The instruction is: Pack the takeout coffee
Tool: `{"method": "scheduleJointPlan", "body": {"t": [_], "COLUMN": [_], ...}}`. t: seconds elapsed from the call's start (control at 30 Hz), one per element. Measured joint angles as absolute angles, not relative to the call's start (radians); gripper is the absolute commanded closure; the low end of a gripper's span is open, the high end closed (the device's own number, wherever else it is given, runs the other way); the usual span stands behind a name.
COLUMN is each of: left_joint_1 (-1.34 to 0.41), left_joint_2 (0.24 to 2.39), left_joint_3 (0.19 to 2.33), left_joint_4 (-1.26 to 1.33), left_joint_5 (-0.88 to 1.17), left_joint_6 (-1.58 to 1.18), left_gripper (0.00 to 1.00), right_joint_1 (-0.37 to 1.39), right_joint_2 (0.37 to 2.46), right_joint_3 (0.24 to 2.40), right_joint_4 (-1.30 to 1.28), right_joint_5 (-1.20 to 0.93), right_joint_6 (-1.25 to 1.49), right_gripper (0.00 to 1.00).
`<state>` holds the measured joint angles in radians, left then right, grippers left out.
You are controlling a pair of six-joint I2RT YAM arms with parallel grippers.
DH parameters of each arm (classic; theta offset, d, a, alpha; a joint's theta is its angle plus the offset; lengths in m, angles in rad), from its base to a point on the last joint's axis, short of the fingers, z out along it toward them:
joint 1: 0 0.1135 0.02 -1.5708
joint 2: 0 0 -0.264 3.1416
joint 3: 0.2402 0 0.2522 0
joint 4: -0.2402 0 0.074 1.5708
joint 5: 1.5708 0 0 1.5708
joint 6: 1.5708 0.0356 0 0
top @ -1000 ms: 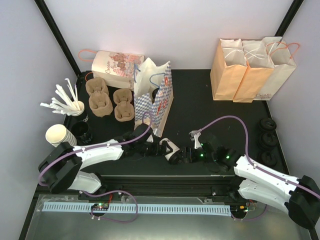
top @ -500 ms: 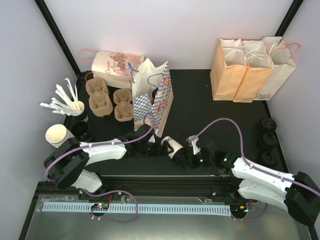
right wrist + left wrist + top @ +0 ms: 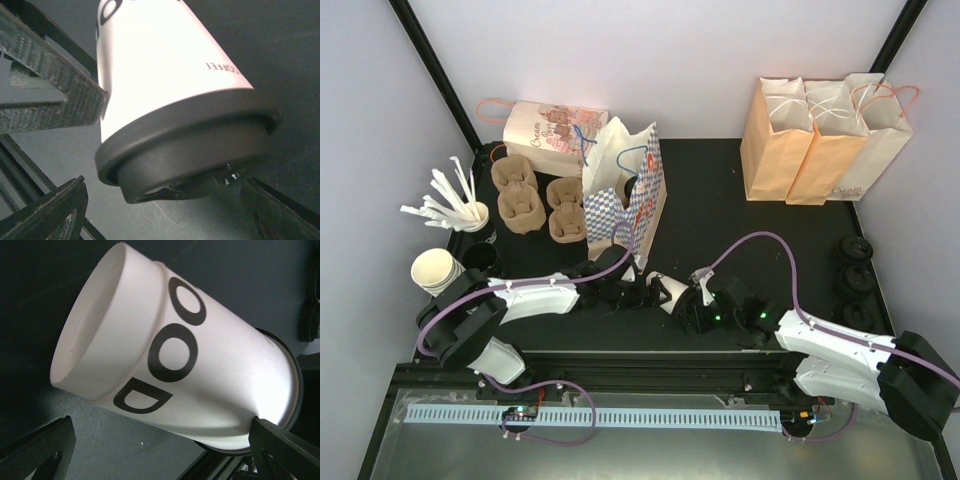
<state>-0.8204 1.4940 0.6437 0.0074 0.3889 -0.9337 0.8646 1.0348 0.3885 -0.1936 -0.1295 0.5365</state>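
One takeout coffee cup point(image 3: 665, 293), white with black letters and a black lid, is tilted at the table's front middle, just in front of the blue checked bag point(image 3: 625, 195). It fills the left wrist view point(image 3: 175, 355) and the right wrist view point(image 3: 165, 60). My left gripper point(image 3: 642, 296) is wide open around it point(image 3: 160, 422); one of its fingers point(image 3: 285, 450) touches the cup beside the lid, and that finger also shows in the right wrist view point(image 3: 50, 100). My right gripper point(image 3: 692, 312) is open, its jaws spread on either side of the lid point(image 3: 165, 200).
Brown pulp carriers point(image 3: 520, 195) and a printed bag lying flat point(image 3: 545, 130) are at the back left. A stack of plain white cups point(image 3: 435, 270) and a cup of stirrers point(image 3: 470, 212) stand at the left. Three tan bags point(image 3: 820, 135) stand back right. Spare black lids point(image 3: 855, 280) line the right edge.
The cup has stayed at about the same spot in front of the checked bag. Both grippers have moved, the right arm reaching further left.
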Motion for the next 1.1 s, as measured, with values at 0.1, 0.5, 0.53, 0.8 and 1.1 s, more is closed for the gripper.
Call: {"method": "scheduleJointPlan", "body": {"t": [0.1, 0.5, 0.53, 0.8, 1.1], "left_joint_1": [-0.820, -0.820, -0.820, -0.820, -0.818], "left_joint_2": [1.495, 1.512, 1.513, 1.514, 1.514], "left_joint_3": [0.653, 0.690, 0.693, 0.701, 0.703], "left_joint_4": [0.006, -0.026, -0.030, -0.043, -0.059], "left_joint_5": [0.389, 0.389, 0.389, 0.389, 0.389], "left_joint_6": [-0.927, -0.887, -0.884, -0.867, -0.854], "left_gripper": [0.03, 0.05, 0.05, 0.06, 0.08], "right_joint_1": [0.865, 0.717, 0.705, 0.593, 0.502], "right_joint_2": [1.035, 1.032, 1.030, 1.023, 1.076], "right_joint_3": [0.394, 0.402, 0.402, 0.391, 0.241], "right_joint_4": [-0.179, -0.167, -0.163, -0.113, 0.130], "right_joint_5": [-0.130, -0.272, -0.288, -0.416, -0.604], "right_joint_6": [0.499, 0.394, 0.392, 0.391, 0.481], "right_gripper": [0.11, 0.09, 0.09, 0.15, 0.18]}}
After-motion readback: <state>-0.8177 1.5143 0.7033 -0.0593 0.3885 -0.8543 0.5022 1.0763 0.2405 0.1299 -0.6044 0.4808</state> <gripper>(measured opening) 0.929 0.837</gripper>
